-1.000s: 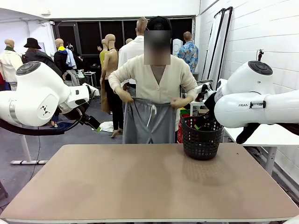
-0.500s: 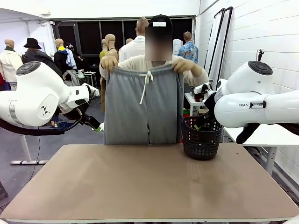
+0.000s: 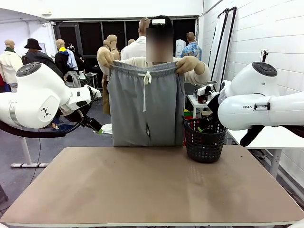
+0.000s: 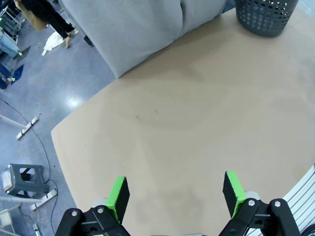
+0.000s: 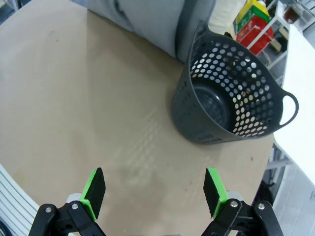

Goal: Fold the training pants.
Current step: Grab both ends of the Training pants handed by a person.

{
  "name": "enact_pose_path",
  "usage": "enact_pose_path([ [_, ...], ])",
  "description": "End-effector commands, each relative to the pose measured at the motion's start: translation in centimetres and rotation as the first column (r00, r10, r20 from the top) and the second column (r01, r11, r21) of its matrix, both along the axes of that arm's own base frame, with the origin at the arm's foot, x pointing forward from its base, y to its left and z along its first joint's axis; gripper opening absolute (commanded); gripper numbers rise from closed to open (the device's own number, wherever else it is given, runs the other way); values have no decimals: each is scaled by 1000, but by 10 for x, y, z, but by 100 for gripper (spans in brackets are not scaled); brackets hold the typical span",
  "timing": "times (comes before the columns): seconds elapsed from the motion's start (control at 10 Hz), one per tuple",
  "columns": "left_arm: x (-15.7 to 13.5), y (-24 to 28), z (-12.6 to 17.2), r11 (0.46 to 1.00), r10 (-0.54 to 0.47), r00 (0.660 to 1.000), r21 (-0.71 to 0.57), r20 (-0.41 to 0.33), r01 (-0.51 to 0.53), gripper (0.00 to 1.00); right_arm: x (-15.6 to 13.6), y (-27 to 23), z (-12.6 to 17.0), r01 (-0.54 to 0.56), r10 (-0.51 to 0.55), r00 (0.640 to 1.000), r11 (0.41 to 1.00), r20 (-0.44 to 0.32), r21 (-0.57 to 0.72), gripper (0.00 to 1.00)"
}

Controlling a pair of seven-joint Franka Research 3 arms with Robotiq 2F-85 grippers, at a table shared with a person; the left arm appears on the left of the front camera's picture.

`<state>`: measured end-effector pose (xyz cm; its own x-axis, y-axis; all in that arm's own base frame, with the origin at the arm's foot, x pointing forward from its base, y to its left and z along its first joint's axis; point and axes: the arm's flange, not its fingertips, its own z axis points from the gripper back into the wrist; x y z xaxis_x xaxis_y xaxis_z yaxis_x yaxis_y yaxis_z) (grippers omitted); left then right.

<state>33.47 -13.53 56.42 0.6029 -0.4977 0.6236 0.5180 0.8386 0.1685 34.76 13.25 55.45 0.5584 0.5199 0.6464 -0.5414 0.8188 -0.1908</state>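
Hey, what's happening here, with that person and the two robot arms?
A person at the far side holds the training pants up by the waistband with one hand and the other hand, legs hanging behind the table's far edge. Nothing is folded yet. The left gripper and right gripper hover open and empty above the table. A dark basket stands far right.

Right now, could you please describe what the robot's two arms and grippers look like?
Both arms are glossy white with rounded joint housings: the left arm has a small dark logo and a black cable beneath, the right arm dark FRAN lettering. The left gripper and right gripper have black linkages tipped with bright green pads.
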Motion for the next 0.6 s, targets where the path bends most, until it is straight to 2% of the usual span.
enact_pose_path([
  [0.0, 0, 0, 0, 1000, -3, 1000, -10, -8, 3, 100, 0, 0, 0, 0, 0, 1000, 1000, 1, 0, 100],
  [0.5, 0, 0, 0, 1000, -3, 1000, -10, -8, 3, 100, 0, 0, 0, 0, 0, 1000, 1000, 1, 0, 100],
])
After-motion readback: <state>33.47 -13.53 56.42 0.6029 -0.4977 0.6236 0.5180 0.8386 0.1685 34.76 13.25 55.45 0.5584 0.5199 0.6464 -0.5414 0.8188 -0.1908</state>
